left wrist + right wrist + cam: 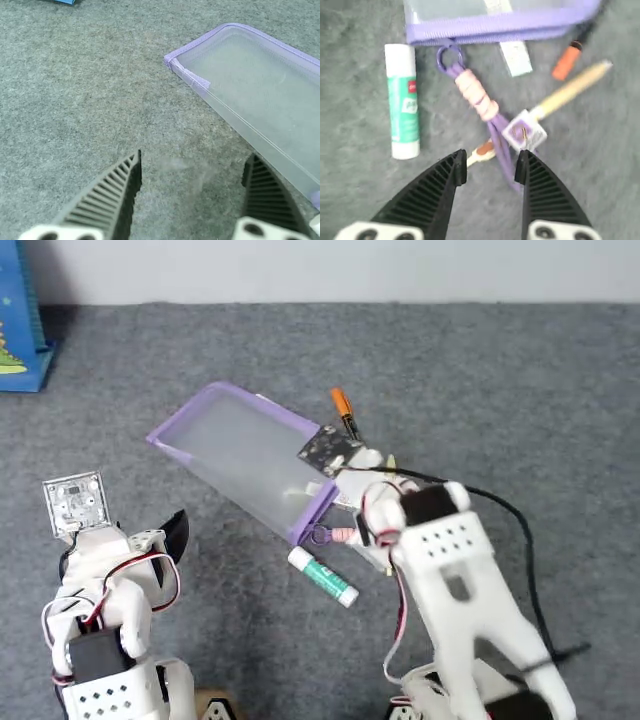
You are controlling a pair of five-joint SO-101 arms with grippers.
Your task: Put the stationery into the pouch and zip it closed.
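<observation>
On the grey table (500, 370), the pouch (245, 455) lies flat and slantwise between the two arms. It is translucent with purple edging, and a pale strip shows through it near the end by the right arm. Whether its zip stands open cannot be determined. The stationery is outside it, gathered at the end nearest the right arm (450, 550). By my assessment that layout suits the job, since every item lies within a short carry of that end.

Right arm: reaches forward over that end of the pouch, wrist pointed down. The right gripper (491, 162) hangs with its jaws parted and nothing between them. It sits directly above the zip pull (472, 92), a purple cord with pink beads and a small cube charm (524, 132). Judged intent: to take the pull, or one of the pieces beside it.

Left arm (100, 610): drawn back at the near corner of the table. The left gripper (195, 160) is spread wide and empty over bare surface, near the pouch's far corner but apart from it. It is likely stationed there to steady the pouch.

Items, in descending size:
- The glue stick (323, 576), white and green, lies just beside the pouch's end.
- The pencil (570, 90) lies near the cube charm.
- The orange marker (343, 410) lies against the pouch's long edge.
- A pale block (516, 57), possibly an eraser, lies at the purple edging.
</observation>
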